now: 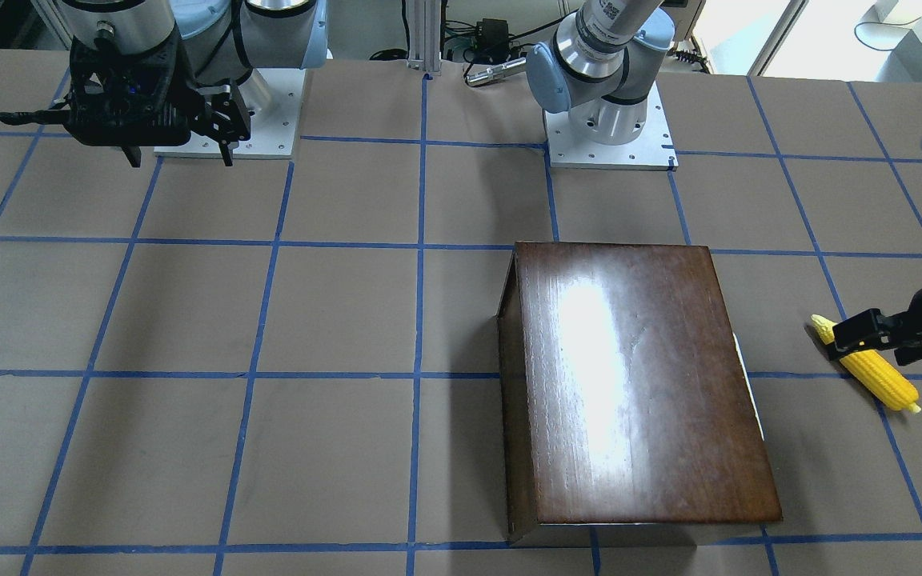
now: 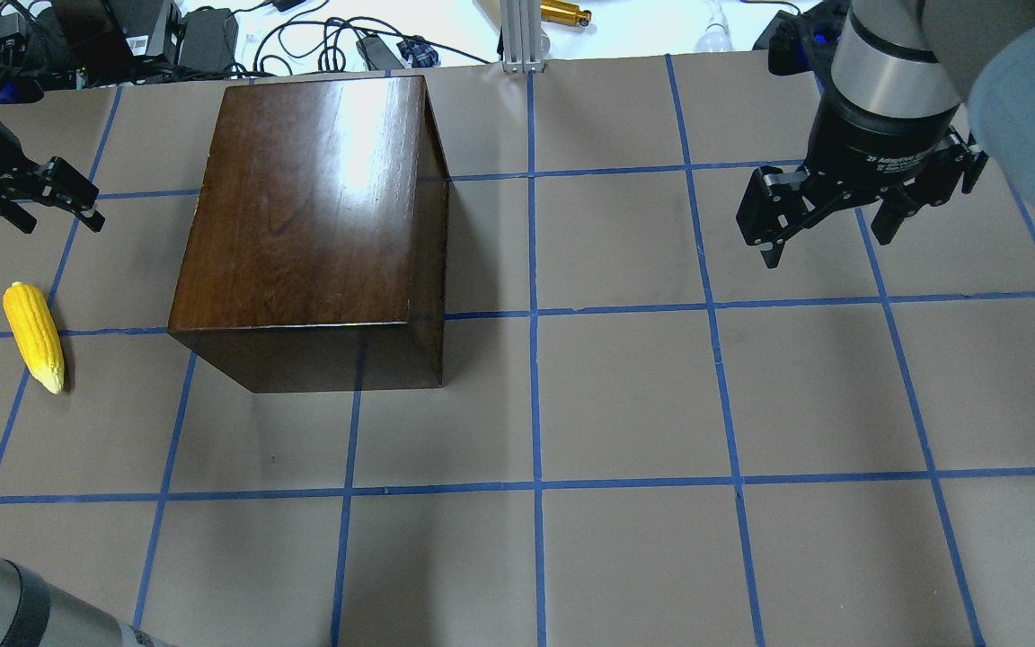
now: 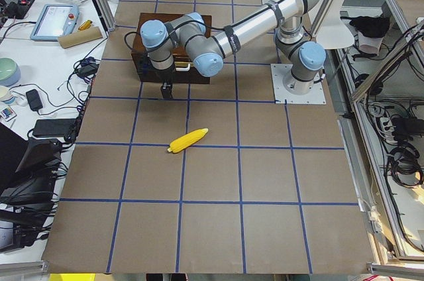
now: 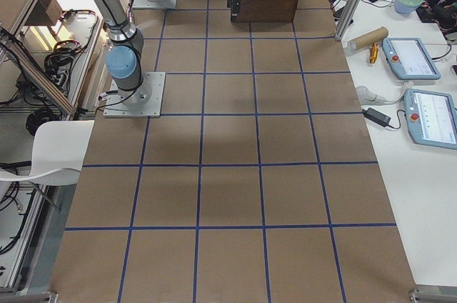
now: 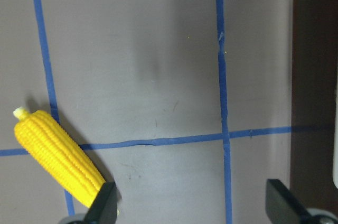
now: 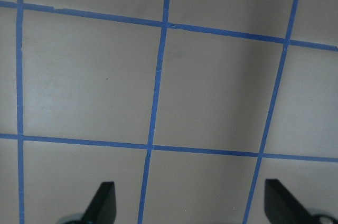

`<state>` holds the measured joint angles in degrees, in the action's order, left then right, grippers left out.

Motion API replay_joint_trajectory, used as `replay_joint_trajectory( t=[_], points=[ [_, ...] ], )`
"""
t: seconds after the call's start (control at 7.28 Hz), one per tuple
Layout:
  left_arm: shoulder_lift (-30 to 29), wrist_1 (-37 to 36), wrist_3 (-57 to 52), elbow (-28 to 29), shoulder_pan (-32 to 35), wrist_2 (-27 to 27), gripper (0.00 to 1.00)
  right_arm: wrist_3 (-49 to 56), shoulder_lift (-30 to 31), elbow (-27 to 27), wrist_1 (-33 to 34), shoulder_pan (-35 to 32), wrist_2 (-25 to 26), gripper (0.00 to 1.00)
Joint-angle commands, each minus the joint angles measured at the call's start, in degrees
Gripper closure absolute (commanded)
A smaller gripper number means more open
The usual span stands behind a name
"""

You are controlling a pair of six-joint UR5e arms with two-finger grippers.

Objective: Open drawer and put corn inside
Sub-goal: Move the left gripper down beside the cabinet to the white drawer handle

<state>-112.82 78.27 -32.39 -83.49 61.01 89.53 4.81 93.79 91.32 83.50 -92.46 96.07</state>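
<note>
The dark-brown box (image 2: 302, 216) stands on the table's left half, and it also shows in the front view (image 1: 637, 384). Its drawer is shut; the front panel (image 3: 149, 72) faces the table's left end, partly behind the left arm. The yellow corn (image 2: 32, 334) lies flat on the table left of the box. My left gripper (image 2: 50, 202) is open and empty, hovering between the corn and the box front; in its wrist view the corn (image 5: 55, 158) lies by one fingertip (image 5: 103, 208). My right gripper (image 2: 827, 229) is open and empty, high over the right half.
The table is brown paper with a blue tape grid (image 2: 531, 310). Cables and gear (image 2: 320, 36) lie past the far edge. Both arm bases (image 1: 609, 128) stand at the robot's side. In the right wrist view only bare table (image 6: 158, 76) shows.
</note>
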Motion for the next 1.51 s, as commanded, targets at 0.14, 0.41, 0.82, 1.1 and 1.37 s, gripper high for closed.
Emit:
replay_joint_trajectory(
  t=[0.14,0.41,0.82,1.1,1.37],
  points=[
    [-1.6,2.2,-0.8,0.6,0.2,-10.4,0.0,-0.1,0.0,0.0,0.0,0.0,0.0,0.0],
    [-1.8,5.3,-0.9,0.5,0.2,-15.9,0.0,-0.1,0.1,0.0,0.0,0.0,0.0,0.0],
    [-2.4,6.4,-0.9,0.5,0.4,-20.2,0.0,-0.1,0.0,0.0,0.0,0.0,0.0,0.0],
    [-3.0,6.3,-0.8,0.5,1.3,-20.3,0.0,-0.1,0.1,0.0,0.0,0.0,0.0,0.0],
    [-3.7,6.2,-0.8,0.4,1.4,-20.3,0.0,0.0,0.0,0.0,0.0,0.0,0.0,0.0]
  ],
)
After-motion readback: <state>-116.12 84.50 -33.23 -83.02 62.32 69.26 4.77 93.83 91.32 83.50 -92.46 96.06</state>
